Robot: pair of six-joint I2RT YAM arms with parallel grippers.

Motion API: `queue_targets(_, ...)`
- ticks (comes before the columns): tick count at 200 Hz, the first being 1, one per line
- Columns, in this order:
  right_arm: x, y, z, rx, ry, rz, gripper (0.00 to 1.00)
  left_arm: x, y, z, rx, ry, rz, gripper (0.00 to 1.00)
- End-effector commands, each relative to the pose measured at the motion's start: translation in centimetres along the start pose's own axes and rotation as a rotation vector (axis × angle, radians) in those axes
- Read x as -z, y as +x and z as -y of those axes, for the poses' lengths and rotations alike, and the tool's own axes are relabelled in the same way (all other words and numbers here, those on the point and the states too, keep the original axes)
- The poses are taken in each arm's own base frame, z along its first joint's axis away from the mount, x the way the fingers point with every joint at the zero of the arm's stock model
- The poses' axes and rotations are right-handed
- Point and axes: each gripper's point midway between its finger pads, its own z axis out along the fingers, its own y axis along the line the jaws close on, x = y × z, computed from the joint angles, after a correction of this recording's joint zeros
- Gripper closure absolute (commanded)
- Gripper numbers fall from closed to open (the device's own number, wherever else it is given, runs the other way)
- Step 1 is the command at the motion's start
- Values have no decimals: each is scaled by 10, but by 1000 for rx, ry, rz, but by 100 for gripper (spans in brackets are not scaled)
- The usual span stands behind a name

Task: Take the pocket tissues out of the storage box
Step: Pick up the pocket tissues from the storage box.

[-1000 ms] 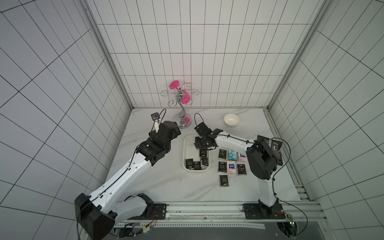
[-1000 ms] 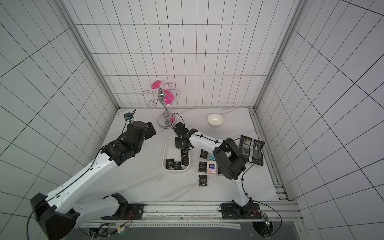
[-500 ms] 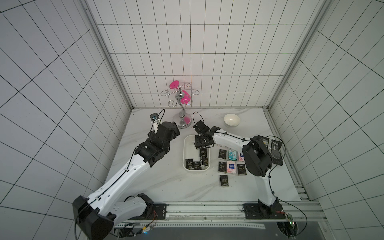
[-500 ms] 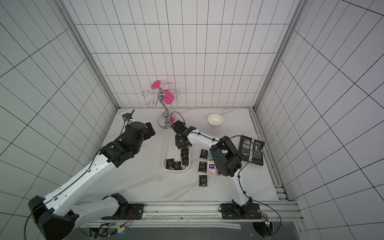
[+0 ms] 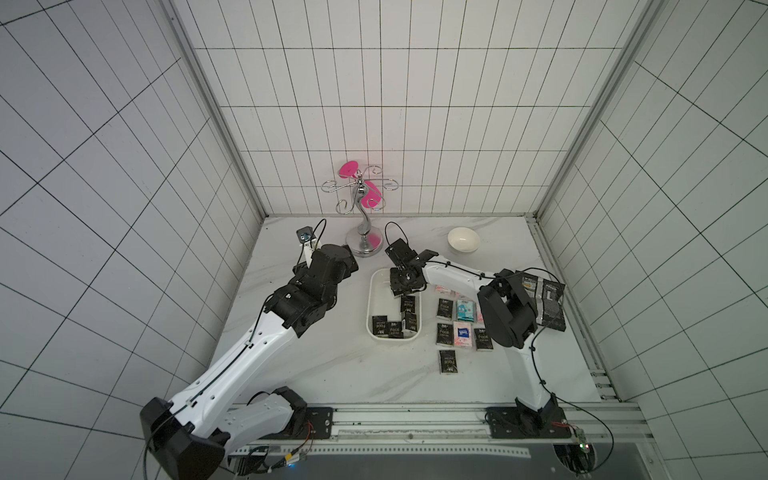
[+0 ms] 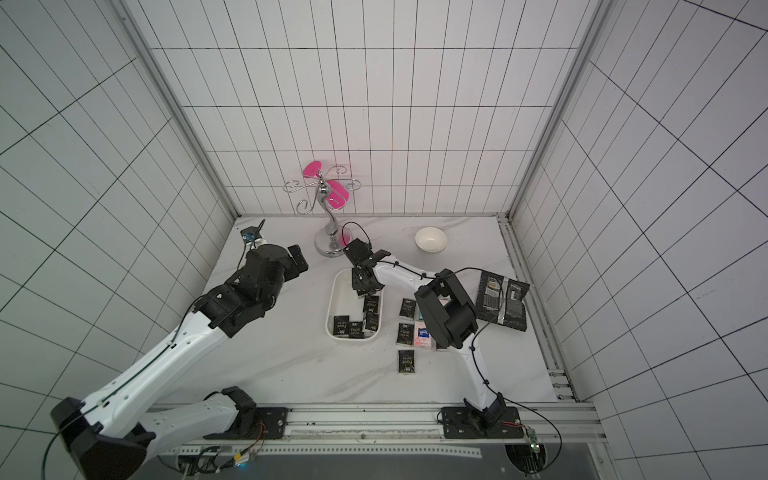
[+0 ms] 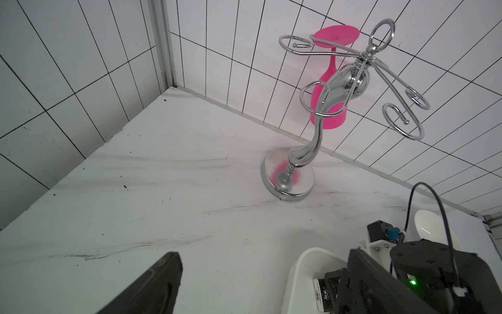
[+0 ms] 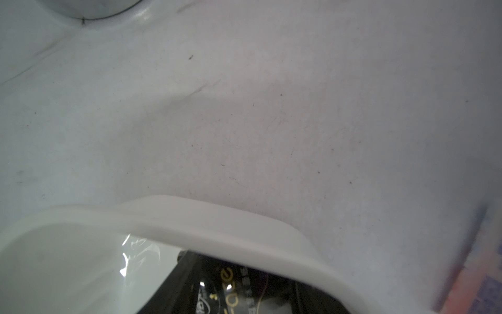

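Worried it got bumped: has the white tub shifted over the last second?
Yes, slightly. The storage box sits a little closer to the base of the chrome glass stand than before.

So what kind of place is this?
Probably a robot practice booth, not a real kitchen or bathroom: white tiled walls close in one tabletop, and the left arm and right arm are bolted to a metal rail at its front edge.

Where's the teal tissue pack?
In a top view, the teal pack lies on the table right of the storage box, between a black pack and the right arm.
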Motion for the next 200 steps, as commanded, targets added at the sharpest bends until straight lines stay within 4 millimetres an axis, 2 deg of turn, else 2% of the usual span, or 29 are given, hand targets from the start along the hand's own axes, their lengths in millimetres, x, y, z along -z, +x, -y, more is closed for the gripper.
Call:
queue_targets(1, -3, -3, 5, -19, 19, -20, 46, 4, -5, -3, -7, -9, 13, 2)
queue_targets(34, -6, 2, -6, -32, -37, -53, 46, 4, -6, -3, -9, -10, 15, 1)
queue_targets(60, -2, 4, -24, -25, -109, -50, 47, 4, -6, -3, -6, -9, 15, 2)
queue_targets(88, 9, 2, -47, 23, -173, -28, 47, 4, -6, -1, -4, -6, 13, 1)
queue_targets(132, 34, -3, -72, 75, -272, 6, 47, 6, -7, -3, -4, -8, 17, 2)
queue_targets(176, 74, -4, -71, 81, -306, 67, 47, 6, -9, 1, -3, 2, 16, 1)
queue_targets(200, 77, 13, -56, 47, -276, 42, 47, 6, -10, 4, -6, 5, 17, 1)
